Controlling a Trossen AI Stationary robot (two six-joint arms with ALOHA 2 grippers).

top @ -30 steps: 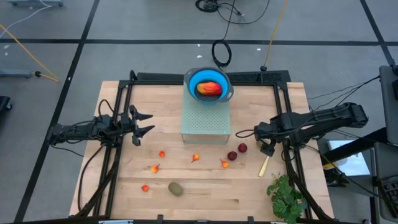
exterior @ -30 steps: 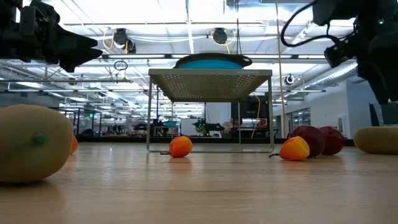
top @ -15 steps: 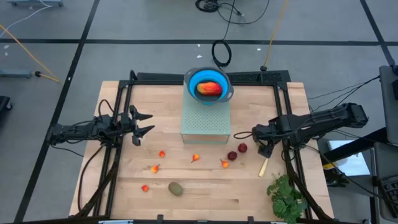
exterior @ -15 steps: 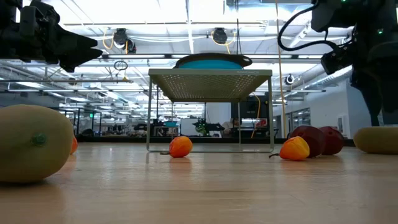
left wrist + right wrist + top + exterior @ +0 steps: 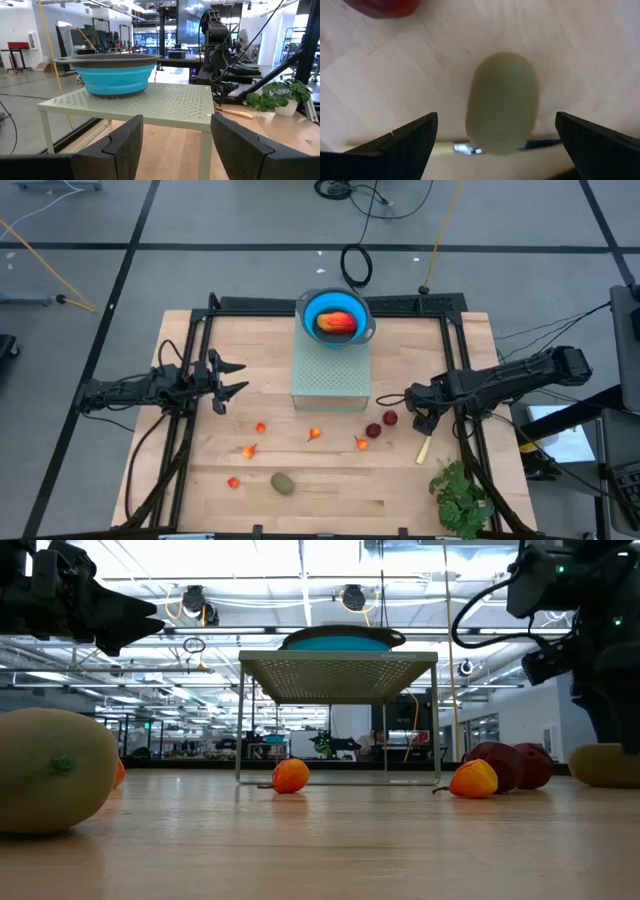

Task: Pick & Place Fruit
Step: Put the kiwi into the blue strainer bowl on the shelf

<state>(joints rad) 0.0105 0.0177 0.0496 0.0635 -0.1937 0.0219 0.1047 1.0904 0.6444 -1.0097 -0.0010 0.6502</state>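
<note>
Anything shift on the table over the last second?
Only the right claw moved: it eased toward the table's front edge and lower, open, over a pale green oval piece by the knife. Nothing gripped. Left claw, blue bowl and the scattered fruit stayed put.

A: High view is evenly lit from overhead. The wooden table (image 5: 330,480) shows only short, soft shadows under the arms; no glare, edges sharp across the frame.

B: Low view is strongly backlit. Ceiling light strips (image 5: 300,560) blow out to white, and both arms read as near-silhouettes. The brownish-green oval (image 5: 55,770) close to the lens is soft; the perforated stand (image 5: 338,665) farther back is crisp.

A: Left wrist view is bright, room well exposed, own fingers (image 5: 125,145) dark and slightly blurred.

B: Right wrist view is heavily defocused: a pale rounded object (image 5: 502,102) and a red patch (image 5: 382,6) have smeared outlines. Light is diffuse, with faint shadow beneath the pale object.
</note>
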